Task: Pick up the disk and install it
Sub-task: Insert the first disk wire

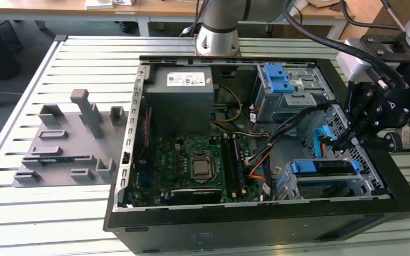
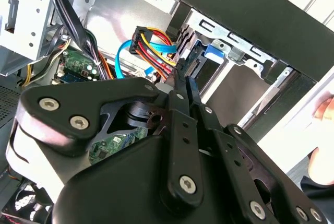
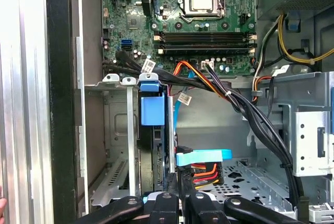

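Spotting the disk [image 1: 324, 167] down in the drive cage [image 1: 365, 184], near corner of the computer case [image 1: 262, 224] at the exterior view's right, long axis lying left to right. Just to its far side, the gripper [image 1: 339, 142], fingers [image 2: 183, 85] pressed close together, nothing plainly pinched. In the first wrist view, catching the disk [image 3: 155, 151] edge-on under its blue tab [image 3: 152, 104]; in the second wrist view, finding the fingertips right at the coloured cables [image 2: 151, 44] by the disk's end
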`<state>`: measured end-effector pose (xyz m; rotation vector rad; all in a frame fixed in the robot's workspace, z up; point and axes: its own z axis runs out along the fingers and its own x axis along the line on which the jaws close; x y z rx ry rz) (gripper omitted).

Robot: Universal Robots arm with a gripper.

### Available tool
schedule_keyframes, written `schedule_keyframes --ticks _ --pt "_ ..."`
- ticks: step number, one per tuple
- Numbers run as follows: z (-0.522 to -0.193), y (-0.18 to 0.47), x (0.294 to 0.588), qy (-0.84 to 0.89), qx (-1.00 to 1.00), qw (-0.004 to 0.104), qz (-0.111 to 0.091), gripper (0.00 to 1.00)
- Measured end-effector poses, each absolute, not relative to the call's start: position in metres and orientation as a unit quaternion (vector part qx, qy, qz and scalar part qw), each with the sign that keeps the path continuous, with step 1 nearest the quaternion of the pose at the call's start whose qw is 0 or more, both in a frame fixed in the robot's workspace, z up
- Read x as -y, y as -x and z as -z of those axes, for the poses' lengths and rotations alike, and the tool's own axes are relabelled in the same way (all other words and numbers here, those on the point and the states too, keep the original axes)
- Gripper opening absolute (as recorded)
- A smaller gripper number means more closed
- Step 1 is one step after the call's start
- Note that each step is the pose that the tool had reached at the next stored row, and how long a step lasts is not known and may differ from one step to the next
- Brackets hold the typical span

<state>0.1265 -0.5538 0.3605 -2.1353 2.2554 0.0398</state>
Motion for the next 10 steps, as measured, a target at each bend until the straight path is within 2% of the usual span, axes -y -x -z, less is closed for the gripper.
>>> schedule_keyframes --ticks 8,9,10 --pt "-0.3605 -0.1265 0.5537 0.687 -0.726 0.018 -0.013 0.19" --pt "-0.3604 -0.1265 0.5537 0.687 -0.726 0.018 -0.013 0.25" --pt "-0.3604 -0.1264 0.5537 0.687 -0.726 0.018 -0.012 0.25"
